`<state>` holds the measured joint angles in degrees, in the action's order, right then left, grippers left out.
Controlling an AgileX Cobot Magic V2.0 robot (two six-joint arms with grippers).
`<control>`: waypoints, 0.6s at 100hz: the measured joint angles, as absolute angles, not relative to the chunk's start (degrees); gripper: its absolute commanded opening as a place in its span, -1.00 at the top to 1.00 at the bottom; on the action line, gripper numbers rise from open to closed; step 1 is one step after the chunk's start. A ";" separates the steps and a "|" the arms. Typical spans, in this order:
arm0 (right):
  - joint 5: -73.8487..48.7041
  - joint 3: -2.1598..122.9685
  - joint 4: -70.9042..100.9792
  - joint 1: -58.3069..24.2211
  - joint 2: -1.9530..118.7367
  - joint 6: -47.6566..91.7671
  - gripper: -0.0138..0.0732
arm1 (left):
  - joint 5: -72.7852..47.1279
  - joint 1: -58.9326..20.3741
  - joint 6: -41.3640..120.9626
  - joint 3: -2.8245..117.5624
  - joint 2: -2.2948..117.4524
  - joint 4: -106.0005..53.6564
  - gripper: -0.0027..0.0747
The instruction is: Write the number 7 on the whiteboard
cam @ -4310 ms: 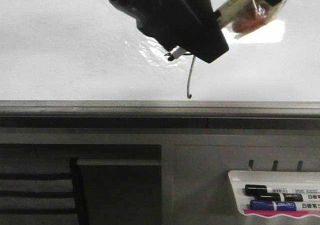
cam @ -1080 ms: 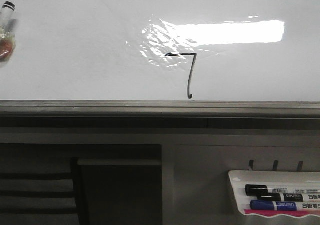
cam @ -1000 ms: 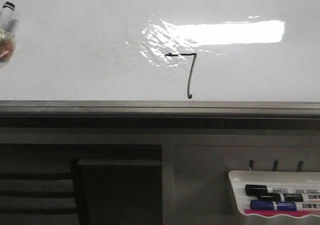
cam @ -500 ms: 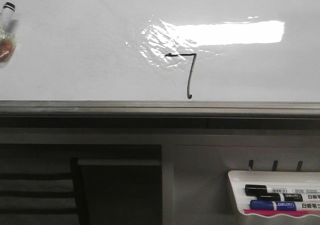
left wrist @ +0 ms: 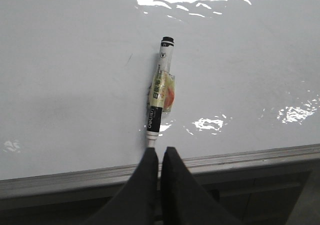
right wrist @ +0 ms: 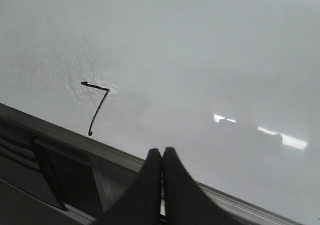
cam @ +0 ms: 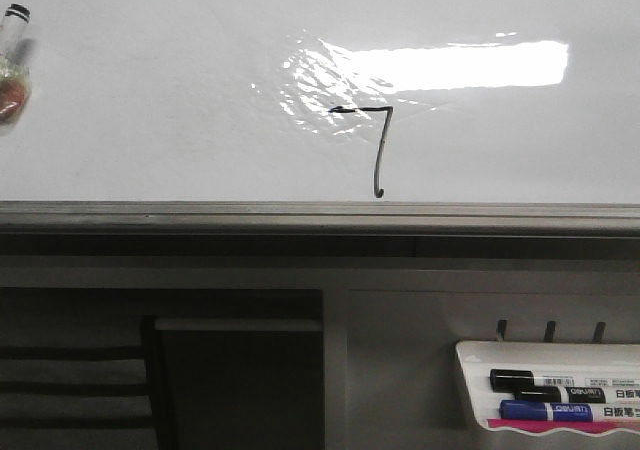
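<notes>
The number 7 [cam: 372, 140] is drawn in thin black line on the whiteboard [cam: 150, 110], close to the board's near grey edge rail [cam: 300, 215] and just under the bright glare; its short top stroke goes sideways and the long downstroke ends in a tiny hook just above the rail. In the right wrist view the same figure [right wrist: 96, 105] lies well apart from the right claw [right wrist: 161, 157], to one side of it, and the claw does not touch the writing. This right claw has its two black fingers pressed together with nothing between them, and it is over the near rail of the board, pointing across the white surface. The left claw [left wrist: 159, 157] is also pressed together and holds nothing; its tips are at the rail, just beside the white end of a marker [left wrist: 159, 105] that lies flat on the board, pointing away from the claw, with the black cap at the far end. Around the middle of this marker there is a piece of clear tape with a red-orange spot, and some small print on the barrel, which I cannot read. In the front view the marker [cam: 12, 60] appears only at the left border, far from the 7, and no arm shows there. Lower right, a small white tray [cam: 545, 355] hangs on the front panel and holds two black markers [cam: 545, 380] and a blue marker [cam: 560, 410], each with a white label bearing Chinese characters, too small to read surely.
</notes>
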<state>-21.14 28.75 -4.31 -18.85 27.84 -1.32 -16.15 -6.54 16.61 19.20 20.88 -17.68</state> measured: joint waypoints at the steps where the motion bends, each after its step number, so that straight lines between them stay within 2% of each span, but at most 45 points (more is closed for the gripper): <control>1: -21.14 28.75 -4.31 -18.85 27.84 -1.32 0.85 | -16.15 -6.54 16.61 19.20 20.88 -17.68 0.98; 31: -21.14 28.75 -4.31 -18.85 27.84 -1.42 0.85 | -15.56 -6.44 16.61 18.68 19.89 -17.78 0.98; 60: -21.14 28.75 -4.31 -18.85 27.84 -1.42 0.85 | -15.25 -4.92 16.61 11.23 2.17 -17.45 0.98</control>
